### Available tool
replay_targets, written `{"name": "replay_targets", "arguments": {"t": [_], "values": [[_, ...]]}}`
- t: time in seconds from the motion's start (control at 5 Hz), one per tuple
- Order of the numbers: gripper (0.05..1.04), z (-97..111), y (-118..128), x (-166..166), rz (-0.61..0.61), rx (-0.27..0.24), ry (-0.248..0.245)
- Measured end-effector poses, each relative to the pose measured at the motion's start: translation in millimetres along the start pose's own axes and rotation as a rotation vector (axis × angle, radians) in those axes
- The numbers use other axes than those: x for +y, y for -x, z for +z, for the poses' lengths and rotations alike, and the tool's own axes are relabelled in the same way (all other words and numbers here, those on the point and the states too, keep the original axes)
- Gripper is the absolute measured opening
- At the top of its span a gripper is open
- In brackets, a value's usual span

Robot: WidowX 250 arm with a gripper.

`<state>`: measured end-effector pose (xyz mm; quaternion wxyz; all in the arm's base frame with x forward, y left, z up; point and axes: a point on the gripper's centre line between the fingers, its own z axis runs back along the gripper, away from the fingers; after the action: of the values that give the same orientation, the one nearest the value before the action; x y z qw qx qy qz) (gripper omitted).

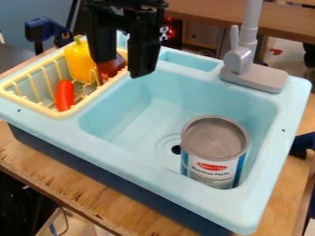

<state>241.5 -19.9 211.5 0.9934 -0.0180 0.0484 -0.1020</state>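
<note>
A wooden table supports a pale-blue toy sink. The black two-finger gripper hangs above the sink's rear left, released, its fingers apart with nothing between them. A cream drying rack sits at left, a gray faucet at back right. An upright, gray-lidded can stands in the basin, well toward the viewer and right of the gripper. In the rack, nearest the gripper and just left, lies a dark-red item, its long axis unclear, beside a yellow bell pepper.
</note>
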Motion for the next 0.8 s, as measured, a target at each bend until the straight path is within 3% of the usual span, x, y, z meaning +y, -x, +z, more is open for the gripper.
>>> {"name": "replay_targets", "arguments": {"t": [0.2,0.4,0.6,0.8], "values": [[0.999,-7,0,0,0.002,0.026,0.004],[0.999,-13,9,-24,-0.050,0.029,-0.029],[0.999,-14,21,-36,-0.071,0.040,-0.013],[0.999,-16,39,-60,-0.123,0.055,-0.029]]}}
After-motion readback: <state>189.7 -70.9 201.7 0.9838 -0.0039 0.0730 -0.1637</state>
